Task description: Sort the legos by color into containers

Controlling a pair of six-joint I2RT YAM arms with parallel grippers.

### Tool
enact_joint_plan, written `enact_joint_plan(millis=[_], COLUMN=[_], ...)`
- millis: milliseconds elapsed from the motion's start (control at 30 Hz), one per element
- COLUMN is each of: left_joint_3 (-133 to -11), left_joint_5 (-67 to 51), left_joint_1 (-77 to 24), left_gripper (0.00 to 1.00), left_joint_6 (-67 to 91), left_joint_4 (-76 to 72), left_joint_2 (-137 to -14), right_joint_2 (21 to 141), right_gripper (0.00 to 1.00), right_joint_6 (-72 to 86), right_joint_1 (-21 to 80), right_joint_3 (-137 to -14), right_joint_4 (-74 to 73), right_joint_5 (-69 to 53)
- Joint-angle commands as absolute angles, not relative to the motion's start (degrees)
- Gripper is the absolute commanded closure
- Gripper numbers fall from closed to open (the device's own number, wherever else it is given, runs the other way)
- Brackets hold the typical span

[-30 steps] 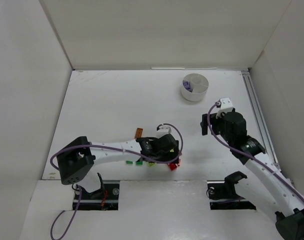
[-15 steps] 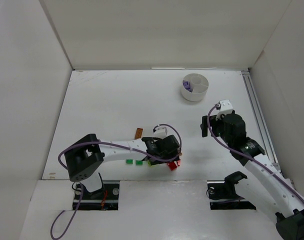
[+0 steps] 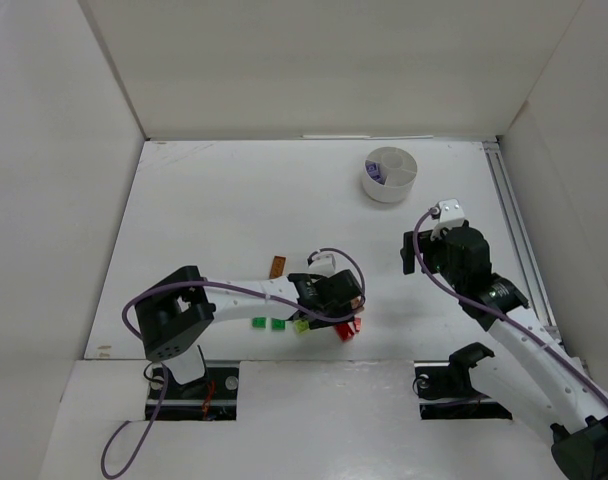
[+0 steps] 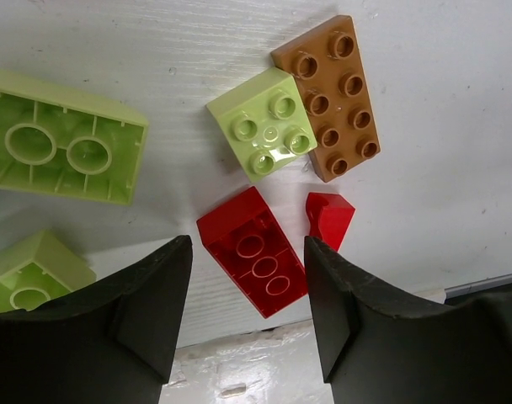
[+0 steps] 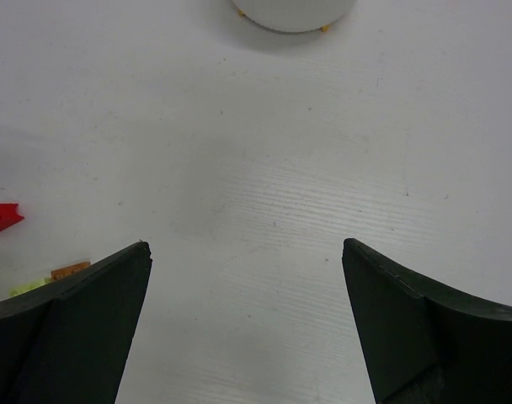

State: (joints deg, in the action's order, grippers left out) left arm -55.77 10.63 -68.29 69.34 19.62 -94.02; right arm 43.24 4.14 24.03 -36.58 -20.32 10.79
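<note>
My left gripper (image 4: 248, 244) is low over the legos near the table's front edge (image 3: 336, 305). Its jaws stand apart around a red brick (image 4: 254, 252) lying studs-down; the right finger is at the brick's corner, while a gap shows on the left. Beside it lie a small red piece (image 4: 330, 217), a lime square brick (image 4: 267, 130), an orange-brown plate (image 4: 330, 97) and two more lime bricks (image 4: 58, 151). The round white dish of containers (image 3: 389, 174) holds a purple lego (image 3: 377, 173). My right gripper (image 5: 246, 248) hangs open and empty over bare table.
Two green legos (image 3: 267, 323) lie left of the left gripper, and an orange-brown piece (image 3: 277, 266) sits behind it. The table's front edge runs just below the red legos (image 3: 348, 329). White walls enclose the table on three sides.
The left gripper's jaws have narrowed around the red brick, and the left arm has settled slightly toward it. The right arm has not moved.
</note>
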Motion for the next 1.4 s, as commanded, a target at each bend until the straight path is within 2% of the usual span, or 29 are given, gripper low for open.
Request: enact_joint_plan(millis=[0, 400, 600, 633, 733, 833, 933, 1167, 1367], left_joint_3=[-56.9, -58.7, -59.2, -59.2, -59.2, -59.9, -62.0, -66.4, -67.7], left_joint_5=[10.7, 10.1, 10.1, 10.7, 11.8, 12.8, 15.5, 31.8, 33.8], left_joint_1=[-68.6, -68.6, -68.6, -68.6, -68.6, -68.6, -68.6, -67.9, -63.6], left_gripper=[0.48, 0.49, 0.58, 0.63, 0.7, 0.72, 0.74, 0.71, 0.71], left_joint_6=[69.4, 67.7, 67.7, 67.7, 67.1, 65.0, 62.9, 64.8, 60.7], left_joint_4=[20.2, 20.2, 20.8, 20.8, 20.8, 20.8, 20.8, 24.6, 17.0], left_joint_2=[-94.4, -96.9, -96.9, -96.3, -95.3, -93.8, -89.7, -79.0, -74.8], right_joint_2=[43.1, 42.5, 41.5, 41.5, 41.0, 40.3, 38.9, 33.8, 34.2], right_gripper=[0.0, 0.0, 0.0, 0.0, 0.0, 0.0, 0.0, 0.0, 0.0], right_joint_6=[4.7, 4.7, 4.7, 4.7, 4.7, 4.1, 3.6, -0.9, -4.6], right_joint_1=[24.4, 24.4, 24.4, 24.4, 24.4, 24.4, 24.4, 25.0, 28.5], right_joint_3=[-37.0, -37.0, -37.0, -37.0, -36.5, -36.5, -36.5, -34.5, -35.7], right_joint_4=[-18.6, -18.6, -19.2, -19.2, -19.2, -19.2, -18.6, -12.8, -6.3], right_joint_5=[11.8, 11.3, 11.2, 11.2, 10.7, 10.7, 8.5, -1.4, -16.8])
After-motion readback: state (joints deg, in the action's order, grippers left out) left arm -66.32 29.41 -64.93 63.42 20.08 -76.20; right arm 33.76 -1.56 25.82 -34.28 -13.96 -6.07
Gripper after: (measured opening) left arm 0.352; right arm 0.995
